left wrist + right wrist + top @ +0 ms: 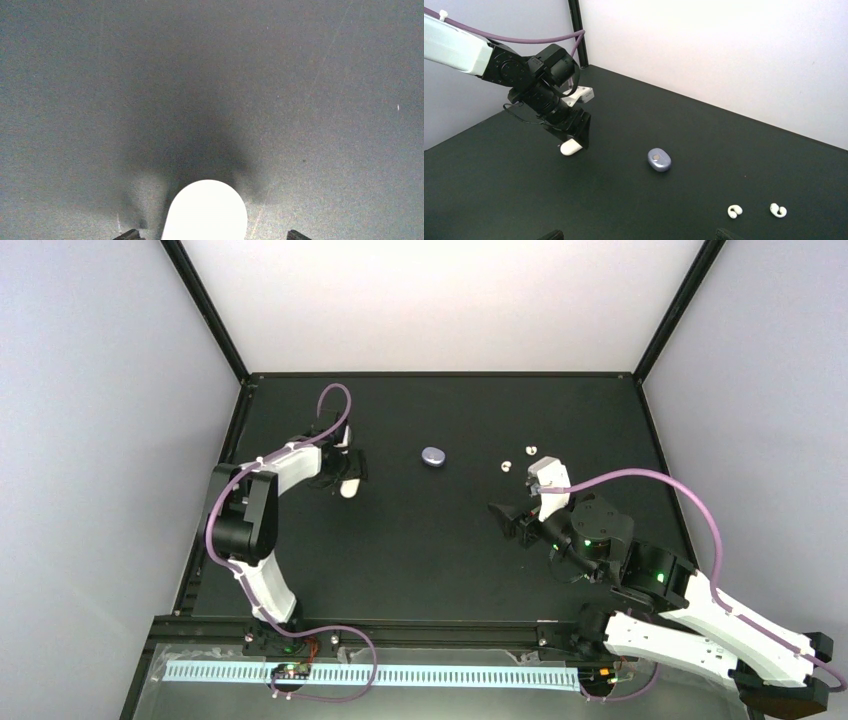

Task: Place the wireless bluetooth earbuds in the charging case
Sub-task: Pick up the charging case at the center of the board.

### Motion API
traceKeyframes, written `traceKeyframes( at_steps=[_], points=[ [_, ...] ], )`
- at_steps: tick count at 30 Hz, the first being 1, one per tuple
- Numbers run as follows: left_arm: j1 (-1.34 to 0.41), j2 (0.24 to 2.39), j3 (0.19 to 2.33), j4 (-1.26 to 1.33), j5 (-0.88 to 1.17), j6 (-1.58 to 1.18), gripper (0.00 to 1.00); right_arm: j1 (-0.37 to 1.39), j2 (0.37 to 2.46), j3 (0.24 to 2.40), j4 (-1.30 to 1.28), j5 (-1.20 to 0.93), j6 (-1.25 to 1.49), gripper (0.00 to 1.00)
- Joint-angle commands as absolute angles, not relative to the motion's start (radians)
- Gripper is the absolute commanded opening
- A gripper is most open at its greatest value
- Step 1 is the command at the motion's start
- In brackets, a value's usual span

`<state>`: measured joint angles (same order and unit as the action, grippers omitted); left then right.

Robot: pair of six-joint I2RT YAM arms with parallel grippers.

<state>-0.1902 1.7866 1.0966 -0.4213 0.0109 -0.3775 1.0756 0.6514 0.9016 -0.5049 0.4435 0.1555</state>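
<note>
Black table [440, 570] under white walls, two white earbuds [506, 465] lying loose right of centre.
Left claw [346, 473] straddles a white case [348, 490] at centre left, jaws wide of it; right claw [639, 234] gapes empty; a closed purple case [433, 455] sits mid-frame.

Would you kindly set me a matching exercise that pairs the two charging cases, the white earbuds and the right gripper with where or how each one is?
1. white charging case
2. purple charging case
3. white earbuds
4. right gripper

A. open, holding nothing
B. alone at mid-table
C. between the left gripper's open fingers
D. loose pair, right of the purple charging case

Pairs: 1-C, 2-B, 3-D, 4-A
</note>
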Motion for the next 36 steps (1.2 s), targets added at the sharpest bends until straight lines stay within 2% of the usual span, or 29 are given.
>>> traceKeyframes(
  at_steps=[1,6,15,27,32,36],
  points=[
    [-0.192,1.799,1.127,-0.445,0.054,-0.306,0.71,1.072,0.640,0.916,-0.515,0.456,0.149,0.78],
    [-0.212,1.833,1.136,-0.474,0.033,-0.268,0.66,1.071,0.648,0.922,-0.517,0.460,0.137,0.78],
    [-0.288,1.833,1.155,-0.494,0.018,-0.221,0.48,1.072,0.650,0.933,-0.528,0.459,0.132,0.78],
    [-0.498,1.672,1.107,-0.481,-0.023,-0.147,0.42,1.071,0.681,0.918,-0.520,0.431,0.143,0.78],
    [-0.550,1.665,1.099,-0.497,-0.034,-0.199,0.44,1.071,0.682,0.916,-0.531,0.430,0.152,0.78],
    [-0.516,1.634,1.088,-0.470,-0.059,-0.263,0.62,1.071,0.678,0.917,-0.535,0.431,0.164,0.78]
  ],
)
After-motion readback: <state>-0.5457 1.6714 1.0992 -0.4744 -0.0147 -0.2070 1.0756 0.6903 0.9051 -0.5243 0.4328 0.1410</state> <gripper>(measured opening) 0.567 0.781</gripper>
